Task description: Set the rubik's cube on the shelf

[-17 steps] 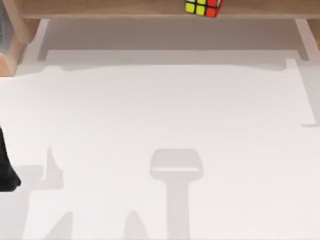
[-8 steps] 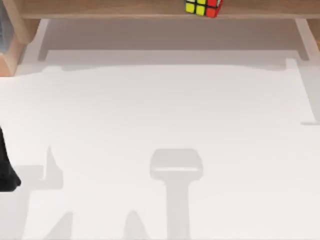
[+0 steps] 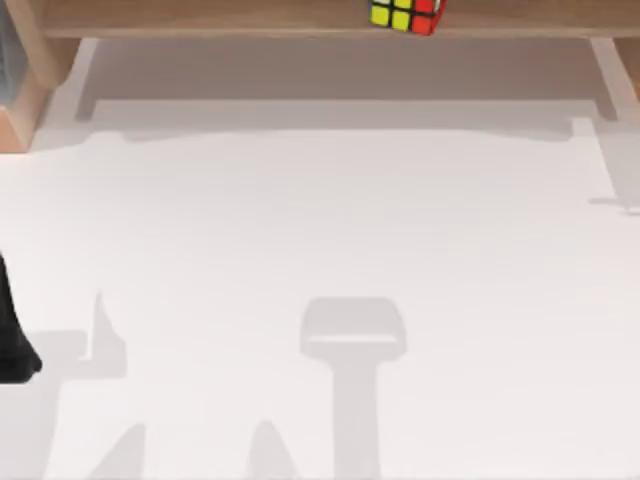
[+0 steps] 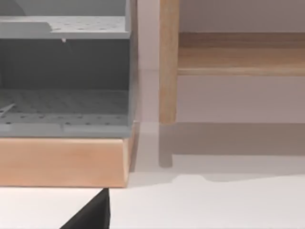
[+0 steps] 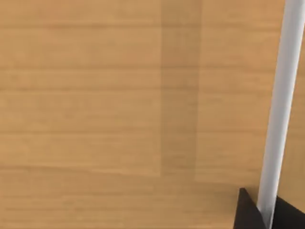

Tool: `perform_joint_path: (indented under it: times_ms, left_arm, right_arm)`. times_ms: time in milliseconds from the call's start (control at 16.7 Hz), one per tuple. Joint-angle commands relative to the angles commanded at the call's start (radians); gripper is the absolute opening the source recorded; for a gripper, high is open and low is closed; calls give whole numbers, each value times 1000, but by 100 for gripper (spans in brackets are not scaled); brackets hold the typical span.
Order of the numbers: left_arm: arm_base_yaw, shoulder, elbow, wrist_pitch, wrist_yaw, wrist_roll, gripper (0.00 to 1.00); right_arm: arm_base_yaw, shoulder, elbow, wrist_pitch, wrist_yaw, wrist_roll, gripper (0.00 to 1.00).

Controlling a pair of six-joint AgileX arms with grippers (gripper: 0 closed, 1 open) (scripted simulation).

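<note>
The rubik's cube, showing yellow and red stickers, rests on the long light-brown shelf at the back of the table, right of the middle. No gripper touches it. My left arm is a dark shape parked at the table's left edge. The left wrist view has a dark corner of the left gripper low in the picture, facing the shelf board and its upright support. In the right wrist view a dark bit of the right gripper lies close over a wooden surface.
A grey perforated rack on a wooden base stands at the back left, beside the shelf's support. The white tabletop spreads in front of the shelf, with only shadows on it.
A faint shadow at the table's right edge has slid toward the back. The cube and the left arm have not moved.
</note>
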Motion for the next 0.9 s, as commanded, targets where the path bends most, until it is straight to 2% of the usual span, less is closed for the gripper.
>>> perform_joint_path:
  times_ms: [300, 660, 900]
  left_arm:
    - [0, 0, 0, 0, 0, 0, 100]
    - [0, 0, 0, 0, 0, 0, 100]
    - [0, 0, 0, 0, 0, 0, 100]
  right_arm:
    - [2, 4, 13, -9, 4, 7, 0]
    - [67, 86, 211, -122, 73, 2, 0]
    - [80, 103, 245, -146, 86, 1, 0]
